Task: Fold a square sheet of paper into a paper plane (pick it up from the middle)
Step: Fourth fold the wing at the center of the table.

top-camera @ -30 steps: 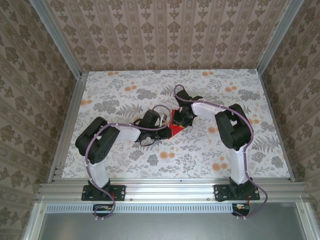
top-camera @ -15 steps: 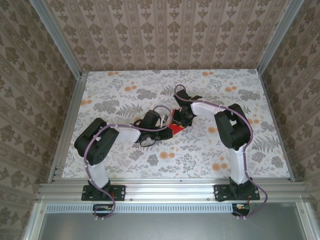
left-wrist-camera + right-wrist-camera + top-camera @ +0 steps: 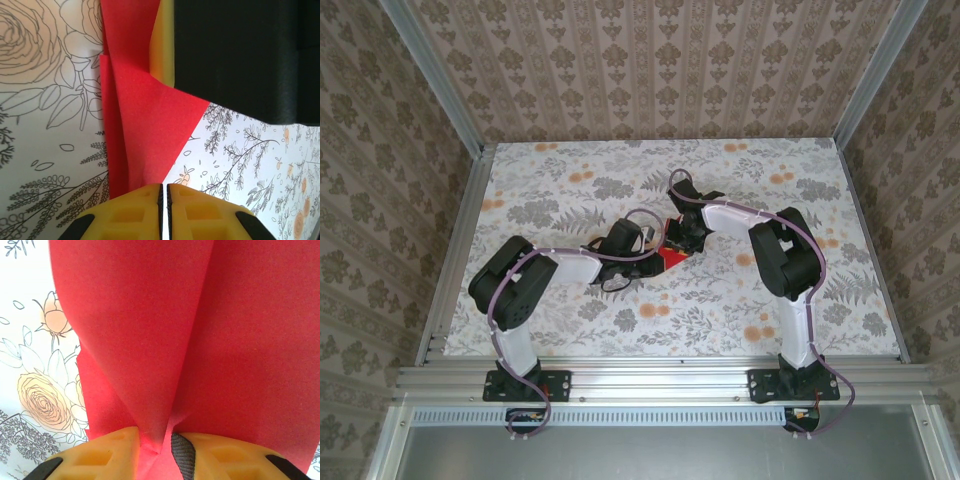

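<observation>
Now paper (image 3: pixel 667 259) shows smaller; left pincer (image 3: pixel 164 189) nearly shut, right pincer (image 3: pixel 155 441) part open.

Bright, even light — soft shadows; wrist views blurred up close.

R gripper (image 3: pixel 155 447): yellow fingertips (image 3: pixel 100 452) stand apart at the bottom of the red paper sheet (image 3: pixel 150 315), w/ a fold running up from between them. Floral table cover (image 3: pixel 35 390) at left, behind the paper.
</observation>
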Controlling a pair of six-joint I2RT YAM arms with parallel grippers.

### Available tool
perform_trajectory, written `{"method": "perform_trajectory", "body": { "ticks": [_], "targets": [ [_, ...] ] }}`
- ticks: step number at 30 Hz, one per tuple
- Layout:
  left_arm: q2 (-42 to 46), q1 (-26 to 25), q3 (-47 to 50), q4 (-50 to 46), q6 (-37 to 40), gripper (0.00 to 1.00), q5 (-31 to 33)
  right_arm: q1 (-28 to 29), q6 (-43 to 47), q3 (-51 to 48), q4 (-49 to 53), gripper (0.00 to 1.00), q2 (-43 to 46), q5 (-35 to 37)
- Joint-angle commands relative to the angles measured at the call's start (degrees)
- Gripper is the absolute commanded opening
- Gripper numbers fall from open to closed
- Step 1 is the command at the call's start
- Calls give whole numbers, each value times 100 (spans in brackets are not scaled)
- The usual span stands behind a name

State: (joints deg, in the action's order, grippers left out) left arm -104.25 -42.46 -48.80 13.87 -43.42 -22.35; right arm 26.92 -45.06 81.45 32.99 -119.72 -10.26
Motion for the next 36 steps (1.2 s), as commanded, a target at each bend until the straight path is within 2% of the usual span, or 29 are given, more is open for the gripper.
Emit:
{"method": "perform_trajectory", "body": {
  "ticks": [1, 10, 19, 28, 36],
  "targets": [
    [-78, -25, -100, -181, 157, 14, 178, -73, -47, -543, 705, 33, -1034, 1149],
    [-175, -24, -86, -318, 193, 13, 227, -73, -47, -543, 698, 33, -1036, 1140],
    [-26, -34, -57, -714, 375, 12, 674, -73, -51, -551, 691, 33, -1077, 1149],
    [67, -166, 231, -744, 388, 11, 400, -73, -60, -551, 708, 33, -1106, 1166],
    [392, -175, 516, -1172, 605, 7, 401, -72, -68, -578, 703, 33, -1111, 1185]
  ]
}}
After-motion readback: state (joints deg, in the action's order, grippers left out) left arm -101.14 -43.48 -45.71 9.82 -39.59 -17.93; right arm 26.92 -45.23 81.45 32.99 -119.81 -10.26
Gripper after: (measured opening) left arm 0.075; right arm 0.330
